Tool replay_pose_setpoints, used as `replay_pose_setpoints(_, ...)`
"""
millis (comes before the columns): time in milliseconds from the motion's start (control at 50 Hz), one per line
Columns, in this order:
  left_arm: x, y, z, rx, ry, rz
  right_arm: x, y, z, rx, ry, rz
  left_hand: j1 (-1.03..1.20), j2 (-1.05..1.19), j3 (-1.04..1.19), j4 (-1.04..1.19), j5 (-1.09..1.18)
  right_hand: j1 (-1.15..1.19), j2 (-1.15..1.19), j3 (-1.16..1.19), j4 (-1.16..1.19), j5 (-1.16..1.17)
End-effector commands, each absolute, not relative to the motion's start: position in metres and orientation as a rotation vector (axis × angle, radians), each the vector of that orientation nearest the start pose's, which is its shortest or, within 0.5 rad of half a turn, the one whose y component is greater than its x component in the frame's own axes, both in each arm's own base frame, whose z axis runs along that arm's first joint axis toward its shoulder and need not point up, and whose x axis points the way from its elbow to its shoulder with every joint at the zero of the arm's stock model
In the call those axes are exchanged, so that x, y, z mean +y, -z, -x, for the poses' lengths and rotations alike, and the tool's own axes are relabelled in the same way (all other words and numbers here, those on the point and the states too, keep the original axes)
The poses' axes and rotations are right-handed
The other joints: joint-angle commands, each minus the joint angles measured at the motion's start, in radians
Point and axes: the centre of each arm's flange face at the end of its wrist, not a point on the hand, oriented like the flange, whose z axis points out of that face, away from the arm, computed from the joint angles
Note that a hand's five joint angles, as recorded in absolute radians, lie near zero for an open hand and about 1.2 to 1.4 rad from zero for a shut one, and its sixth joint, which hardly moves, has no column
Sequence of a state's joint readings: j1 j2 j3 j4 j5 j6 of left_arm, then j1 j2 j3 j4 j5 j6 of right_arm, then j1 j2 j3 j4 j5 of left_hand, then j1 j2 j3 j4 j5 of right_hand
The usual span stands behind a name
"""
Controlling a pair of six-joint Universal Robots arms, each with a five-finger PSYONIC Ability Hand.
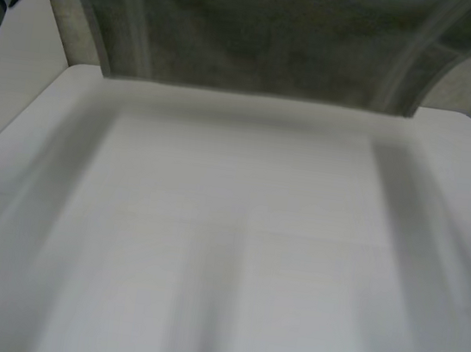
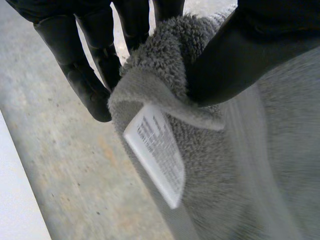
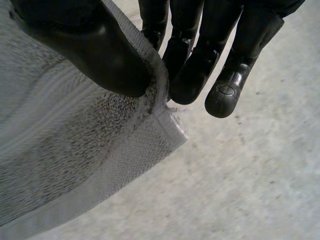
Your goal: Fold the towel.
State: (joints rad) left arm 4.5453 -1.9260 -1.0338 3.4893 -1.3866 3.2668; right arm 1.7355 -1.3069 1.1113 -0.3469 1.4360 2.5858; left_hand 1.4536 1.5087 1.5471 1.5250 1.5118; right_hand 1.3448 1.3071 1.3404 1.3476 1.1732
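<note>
Beyond my white table (image 1: pixel 234 254) the towel (image 1: pixel 272 33) hangs at twelve o'clock; wrist views show my left hand (image 2: pixel 235 60) pinching the corner by its label (image 2: pixel 157 152), my right hand (image 3: pixel 95 50) pinching another.

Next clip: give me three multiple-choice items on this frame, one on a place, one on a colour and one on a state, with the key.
1. Where does the white label sit?
A) at the towel corner pinched by the left hand
B) mid-towel, far from any corner
C) on the floor

2. What colour is the towel?
A) red
B) grey
C) blue

3. The right hand is:
A) open, touching nothing
B) shut, holding nothing
C) shut on a towel corner

Key:
1 A, the label hangs just below the left hand's pinch.
2 B, the cloth is grey in every view.
3 C, thumb and fingers clamp the corner between them.
</note>
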Motion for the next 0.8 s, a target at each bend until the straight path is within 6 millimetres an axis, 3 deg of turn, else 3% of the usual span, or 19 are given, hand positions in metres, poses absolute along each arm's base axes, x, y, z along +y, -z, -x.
replay_pose_setpoints(20, -0.375, -0.319, 0.215, 1.879, 2.645, -0.566, -0.355, -0.335, -0.208, 1.780, 2.630, 0.954, -0.057, -0.112, -0.151, -0.129, -0.290, 0.052, 0.089, 0.056, 0.049, 0.049)
replay_pose_setpoints(40, -0.375, -0.319, 0.215, 1.879, 2.645, -0.566, -0.355, -0.335, -0.208, 1.781, 2.629, 0.954, -0.057, -0.112, -0.151, -0.129, -0.290, 0.052, 0.089, 0.056, 0.049, 0.049)
replay_pose_setpoints(120, -0.356, -0.249, 0.208, 2.168, 2.437, -0.620, -0.332, -0.267, -0.210, 1.976, 2.307, 1.074, -0.057, -0.112, -0.151, -0.129, -0.290, 0.052, 0.089, 0.056, 0.049, 0.049)
replay_pose_setpoints(180, -0.351, -0.234, 0.204, 2.232, 2.386, -0.626, -0.325, -0.249, -0.209, 2.018, 2.233, 1.092, -0.057, -0.112, -0.151, -0.129, -0.290, 0.052, 0.089, 0.056, 0.049, 0.049)
replay_pose_setpoints(220, -0.342, -0.210, 0.195, 2.336, 2.292, -0.619, -0.312, -0.224, -0.207, 2.073, 2.124, 1.122, -0.057, -0.112, -0.151, -0.129, -0.290, 0.052, 0.089, 0.056, 0.049, 0.049)
replay_pose_setpoints(240, -0.342, -0.210, 0.195, 2.337, 2.291, -0.619, -0.312, -0.224, -0.207, 2.074, 2.123, 1.122, -0.057, -0.112, -0.151, -0.129, -0.290, 0.052, 0.089, 0.056, 0.049, 0.049)
replay_pose_setpoints(280, -0.332, -0.191, 0.188, 2.427, 2.210, -0.617, -0.302, -0.210, -0.200, 2.123, 2.045, 1.126, -0.057, -0.112, -0.151, -0.129, -0.290, 0.052, 0.089, 0.056, 0.049, 0.049)
replay_pose_setpoints(360, -0.318, -0.184, 0.184, 2.458, 2.157, -0.645, -0.293, -0.216, -0.189, 2.147, 2.058, 1.122, -0.057, -0.112, -0.151, -0.129, -0.290, 0.052, 0.089, 0.056, 0.049, 0.049)
replay_pose_setpoints(420, -0.304, -0.191, 0.175, 2.410, 2.126, -0.699, -0.281, -0.234, -0.178, 2.160, 2.108, 1.130, -0.057, -0.112, -0.151, -0.129, -0.290, 0.052, 0.089, 0.056, 0.049, 0.049)
replay_pose_setpoints(460, -0.288, -0.205, 0.165, 2.342, 2.116, -0.749, -0.266, -0.260, -0.166, 2.194, 2.139, 1.132, -0.057, -0.112, -0.151, -0.129, -0.290, 0.052, 0.089, 0.056, 0.049, 0.049)
replay_pose_setpoints(520, -0.281, -0.216, 0.160, 2.298, 2.135, -0.765, -0.259, -0.272, -0.161, 2.226, 2.130, 1.125, -0.057, -0.112, -0.151, -0.129, -0.290, 0.052, 0.089, 0.056, 0.049, 0.049)
replay_pose_setpoints(560, -0.273, -0.234, 0.151, 2.247, 2.178, -0.761, -0.250, -0.293, -0.152, 2.287, 2.085, 1.095, -0.057, -0.112, -0.151, -0.129, -0.290, 0.052, 0.089, 0.056, 0.049, 0.049)
replay_pose_setpoints(620, -0.270, -0.240, 0.148, 2.269, 2.194, -0.776, -0.248, -0.302, -0.152, 2.279, 2.015, 1.110, -0.057, -0.112, -0.151, -0.129, -0.290, 0.052, 0.089, 0.056, 0.049, 0.049)
replay_pose_setpoints(700, -0.270, -0.237, 0.151, 2.314, 2.194, -0.792, -0.261, -0.292, -0.156, 2.253, 1.946, 1.133, -0.057, -0.112, -0.151, -0.129, -0.290, 0.052, 0.089, 0.056, 0.049, 0.049)
replay_pose_setpoints(740, -0.281, -0.212, 0.153, 2.440, 2.114, -0.789, -0.278, -0.273, -0.160, 2.269, 1.840, 1.136, -0.057, -0.112, -0.151, -0.129, -0.290, 0.052, 0.089, 0.056, 0.049, 0.049)
replay_pose_setpoints(760, -0.282, -0.212, 0.153, 2.441, 2.113, -0.789, -0.278, -0.273, -0.160, 2.269, 1.839, 1.136, -0.057, -0.112, -0.151, -0.129, -0.290, 0.052, 0.089, 0.056, 0.049, 0.049)
replay_pose_setpoints(800, -0.291, -0.187, 0.168, 2.558, 2.033, -0.856, -0.292, -0.252, -0.170, 2.296, 1.742, 1.156, -0.057, -0.112, -0.151, -0.129, -0.290, 0.052, 0.089, 0.056, 0.049, 0.049)
